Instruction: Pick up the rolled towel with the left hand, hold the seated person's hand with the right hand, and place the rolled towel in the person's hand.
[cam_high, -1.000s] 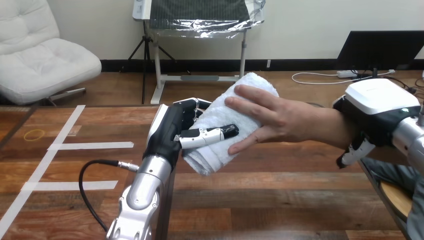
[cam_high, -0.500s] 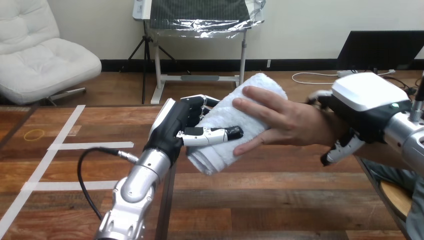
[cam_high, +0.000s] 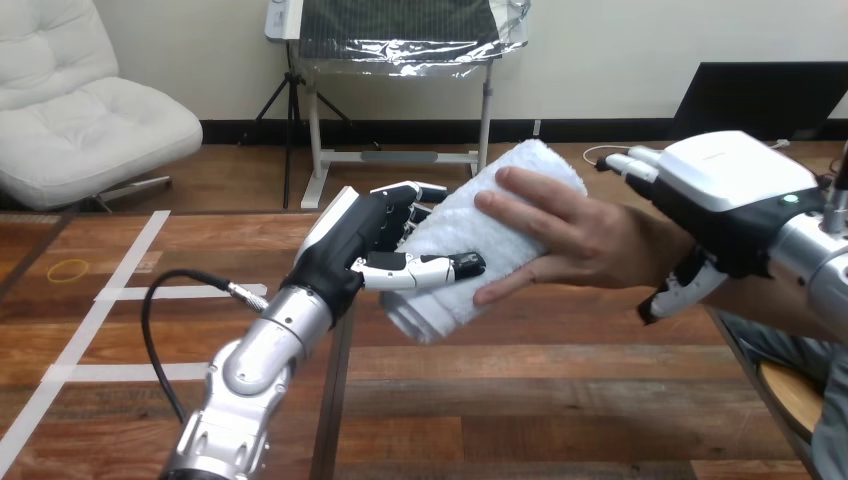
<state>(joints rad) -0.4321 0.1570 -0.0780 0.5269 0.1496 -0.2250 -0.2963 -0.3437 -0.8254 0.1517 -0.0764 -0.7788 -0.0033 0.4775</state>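
The rolled white towel (cam_high: 452, 228) is held tilted above the table, its upper end pointing up and to the right. My left hand (cam_high: 362, 243) is shut on its lower part, thumb across the front and fingers behind. The person's hand (cam_high: 572, 240) comes in from the right and lies over the towel's upper half, fingers spread on it and thumb beneath. My right hand (cam_high: 722, 198) sits on the person's wrist, its white back facing up. Its fingers point out straight to the left and its thumb curls under.
The wooden table (cam_high: 520, 400) lies below both hands, with strips of white tape (cam_high: 120, 292) at the left. A black cable (cam_high: 160, 310) loops off my left forearm. The person's knee and a stool seat (cam_high: 800, 385) show at the lower right.
My right hand has slid left along the person's forearm onto the wrist. My left hand, the towel and the person's hand have risen slightly and shifted right.
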